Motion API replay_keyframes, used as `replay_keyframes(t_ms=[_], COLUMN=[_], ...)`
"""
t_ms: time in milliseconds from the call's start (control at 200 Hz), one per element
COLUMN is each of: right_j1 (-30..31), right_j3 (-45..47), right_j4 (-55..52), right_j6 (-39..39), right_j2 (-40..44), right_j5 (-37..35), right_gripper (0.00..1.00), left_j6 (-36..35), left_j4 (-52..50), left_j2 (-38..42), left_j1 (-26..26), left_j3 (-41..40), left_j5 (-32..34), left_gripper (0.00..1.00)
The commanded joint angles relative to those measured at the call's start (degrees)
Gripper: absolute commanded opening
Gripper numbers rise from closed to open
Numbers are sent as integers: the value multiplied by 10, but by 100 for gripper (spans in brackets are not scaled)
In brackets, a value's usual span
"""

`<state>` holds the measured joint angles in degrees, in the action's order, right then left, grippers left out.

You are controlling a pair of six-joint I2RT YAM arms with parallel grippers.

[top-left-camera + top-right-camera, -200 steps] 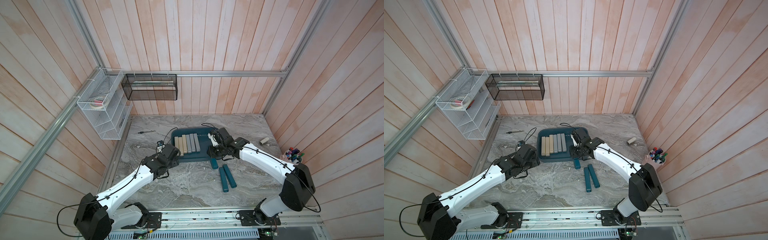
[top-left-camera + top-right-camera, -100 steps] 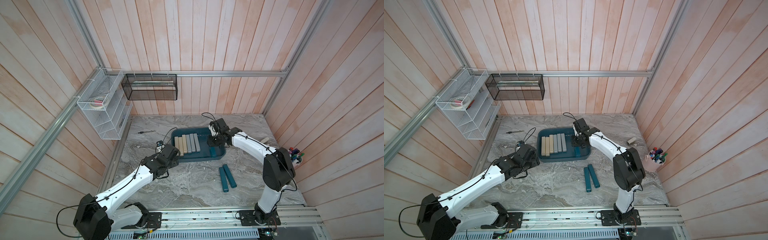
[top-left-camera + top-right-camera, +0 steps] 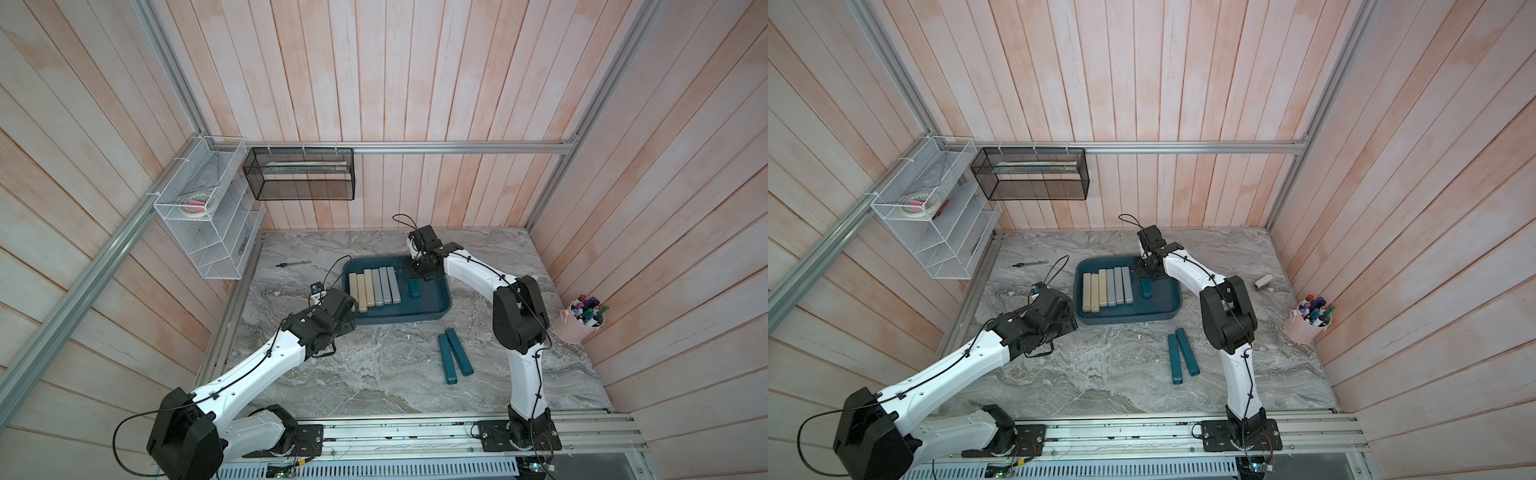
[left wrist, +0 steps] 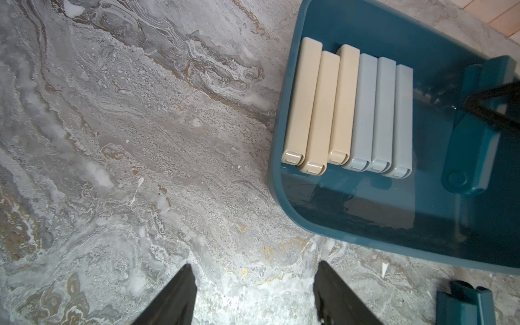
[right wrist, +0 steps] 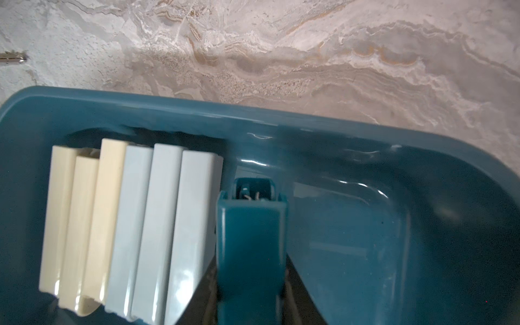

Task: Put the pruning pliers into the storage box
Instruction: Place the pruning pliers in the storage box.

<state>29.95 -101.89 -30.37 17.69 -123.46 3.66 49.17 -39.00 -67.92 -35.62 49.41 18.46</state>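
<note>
We see six pruning pliers (image 3: 374,286) boxed, right jaws gripping a teal seventh (image 3: 414,289) in the storage box (image 3: 434,297); two teal pliers (image 3: 446,359) wait on the bench (image 3: 374,374), left jaws parted, empty.

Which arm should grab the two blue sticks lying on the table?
Right: the two teal bars lie beside that arm; the left gripper hangs left of the storage box. First the right gripper must release its held bar.
</note>
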Motion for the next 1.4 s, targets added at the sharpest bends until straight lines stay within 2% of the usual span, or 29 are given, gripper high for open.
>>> replay_keyframes(t_ms=[0, 1150, 1395], right_j1=[-2, 10, 10], right_j3=[-40, -113, -118], right_j4=[-19, -14, -19], right_j6=[-7, 23, 26], right_j2=[-25, -124, -127], right_j5=[-6, 25, 28], right_gripper=[22, 23, 27], left_j6=[2, -7, -9], left_j4=[8, 13, 16], left_j2=[8, 1, 4], left_j1=[5, 23, 25], left_j3=[-12, -22, -23], left_j5=[1, -17, -18], left_gripper=[70, 70, 70])
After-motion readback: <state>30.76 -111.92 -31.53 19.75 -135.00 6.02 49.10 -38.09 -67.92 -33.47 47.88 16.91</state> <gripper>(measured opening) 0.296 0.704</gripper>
